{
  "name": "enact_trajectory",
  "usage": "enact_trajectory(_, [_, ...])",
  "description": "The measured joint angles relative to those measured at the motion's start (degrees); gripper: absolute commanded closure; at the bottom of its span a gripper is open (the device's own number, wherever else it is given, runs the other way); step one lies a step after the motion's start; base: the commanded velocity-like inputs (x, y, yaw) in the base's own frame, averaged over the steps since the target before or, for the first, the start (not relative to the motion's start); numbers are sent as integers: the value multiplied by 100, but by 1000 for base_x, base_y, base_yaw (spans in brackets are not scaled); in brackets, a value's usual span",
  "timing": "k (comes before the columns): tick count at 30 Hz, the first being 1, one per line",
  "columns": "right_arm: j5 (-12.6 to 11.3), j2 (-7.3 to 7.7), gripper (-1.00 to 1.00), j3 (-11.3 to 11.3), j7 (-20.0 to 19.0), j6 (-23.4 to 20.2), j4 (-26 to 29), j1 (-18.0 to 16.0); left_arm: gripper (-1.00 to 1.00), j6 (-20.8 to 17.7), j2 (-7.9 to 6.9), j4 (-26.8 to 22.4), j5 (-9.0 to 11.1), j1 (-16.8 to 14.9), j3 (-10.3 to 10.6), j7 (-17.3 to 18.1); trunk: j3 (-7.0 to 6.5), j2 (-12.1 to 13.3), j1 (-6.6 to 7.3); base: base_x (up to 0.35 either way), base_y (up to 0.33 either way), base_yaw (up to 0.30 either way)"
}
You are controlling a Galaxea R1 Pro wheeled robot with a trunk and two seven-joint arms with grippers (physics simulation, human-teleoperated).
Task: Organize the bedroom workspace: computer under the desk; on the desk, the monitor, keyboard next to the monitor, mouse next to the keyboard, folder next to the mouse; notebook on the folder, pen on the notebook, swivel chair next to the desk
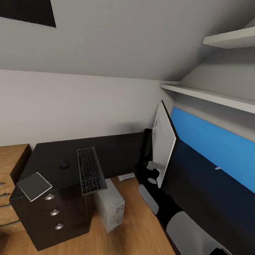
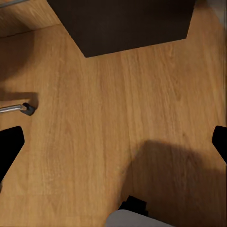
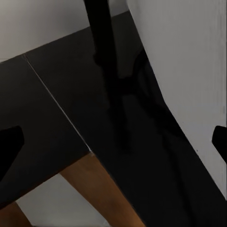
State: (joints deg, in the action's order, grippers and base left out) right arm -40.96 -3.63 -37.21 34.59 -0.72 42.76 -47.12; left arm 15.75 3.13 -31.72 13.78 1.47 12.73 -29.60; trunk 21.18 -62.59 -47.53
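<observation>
Resting on the tabletop (image 1: 47, 155): keyboard (image 1: 90, 170), mouse (image 1: 64, 163), notebook (image 1: 34, 186) beside; computer (image 1: 110, 205) beneath; both jaws spread.

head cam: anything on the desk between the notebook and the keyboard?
Yes. In the head view the mouse sits on the desk, between the notebook at its front corner and the keyboard; the rest of that stretch is bare.

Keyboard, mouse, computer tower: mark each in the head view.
keyboard (image 1: 90, 171): head view, middle of the key field, lying on the desk.
mouse (image 1: 64, 164): head view, top of its dark shell.
computer (image 1: 110, 209): head view, its pale top and side, on the floor by the pedestal.
</observation>
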Motion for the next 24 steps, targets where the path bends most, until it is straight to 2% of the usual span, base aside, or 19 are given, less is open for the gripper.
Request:
enact_trajectory(13, [-3, 2, -100, 2, 3, 1, 0, 0, -100, 13, -9, -9, 12, 1, -25, -23, 0, 0, 0, 0, 0, -249])
enact_trajectory(24, [3, -17, -100, -9, 0, 0, 6, -1, -100, 9, -9, -11, 12, 2, -28, -15, 0, 0, 0, 5, 0, -40])
